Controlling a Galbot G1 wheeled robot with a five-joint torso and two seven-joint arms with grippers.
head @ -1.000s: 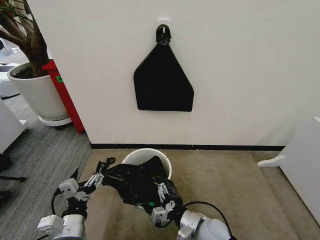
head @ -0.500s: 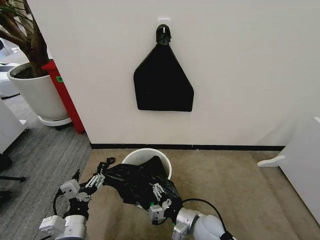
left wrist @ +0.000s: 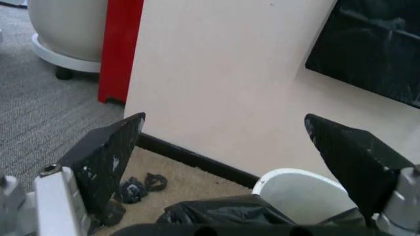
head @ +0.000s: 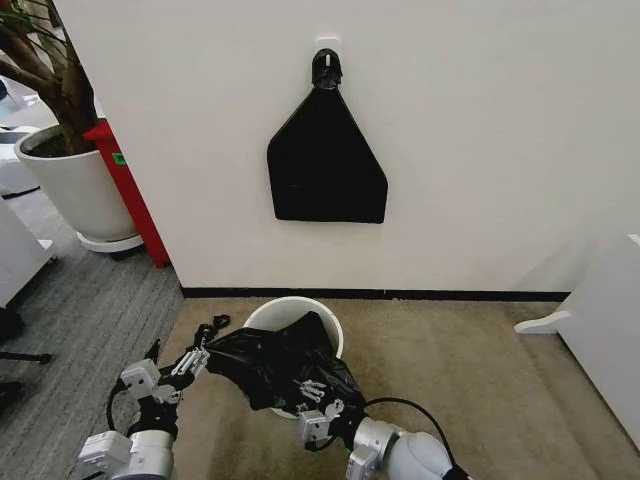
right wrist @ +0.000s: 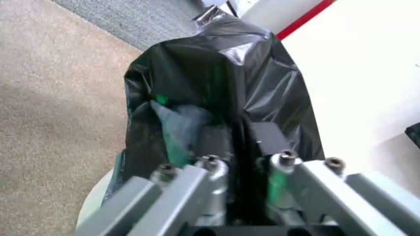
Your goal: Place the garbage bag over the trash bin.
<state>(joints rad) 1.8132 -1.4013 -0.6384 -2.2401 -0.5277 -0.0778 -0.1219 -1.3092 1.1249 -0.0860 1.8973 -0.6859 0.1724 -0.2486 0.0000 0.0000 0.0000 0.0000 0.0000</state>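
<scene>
While draping across the bin's near side, the scene is reading as follows.

Garbage bag: crinkly black plastic lying over the front rim of the trash bin, stretching between both grippers; a separate black loop is lying on the carpet beyond its left end.

Trash bin: cream-white, standing on beige carpet just before the wall; its far rim is showing bare.

Left gripper: fingers spreading wide in the left wrist view, with the bag's edge lying against one finger.

Right gripper: fingers pinching a fold of the bag at the bin's near side.

Black triangular sheet: hanging from a wall hook above.

Writing: none legible.
</scene>
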